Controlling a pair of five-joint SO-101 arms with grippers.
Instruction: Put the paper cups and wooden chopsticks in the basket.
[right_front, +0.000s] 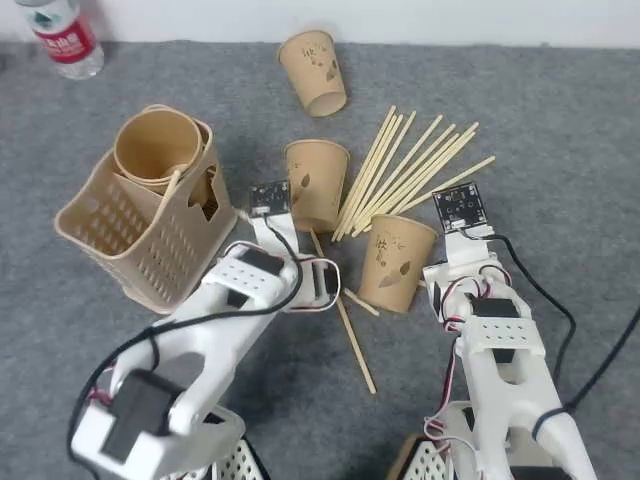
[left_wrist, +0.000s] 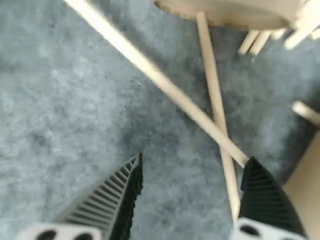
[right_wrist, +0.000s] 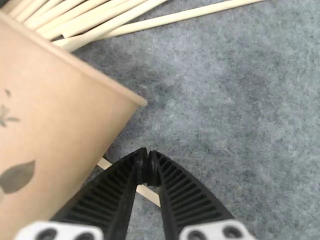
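Note:
A tan plastic basket (right_front: 120, 240) stands at the left with stacked paper cups (right_front: 158, 145) inside. Three more paper cups are on the grey cloth: one on its side at the back (right_front: 312, 72), one in the middle (right_front: 317, 183), one further right (right_front: 397, 262). A bundle of wooden chopsticks (right_front: 410, 170) lies behind the right cup. My left gripper (left_wrist: 192, 162) is open low over two crossed loose chopsticks (left_wrist: 215, 100), just in front of the middle cup (left_wrist: 225, 12). My right gripper (right_wrist: 148, 154) is shut and empty beside the right cup (right_wrist: 50, 115), over a chopstick end (right_wrist: 145, 192).
A plastic bottle (right_front: 62, 35) lies at the back left corner. A long loose chopstick (right_front: 350, 330) runs between the two arms toward the front. Open cloth lies right of the chopstick bundle.

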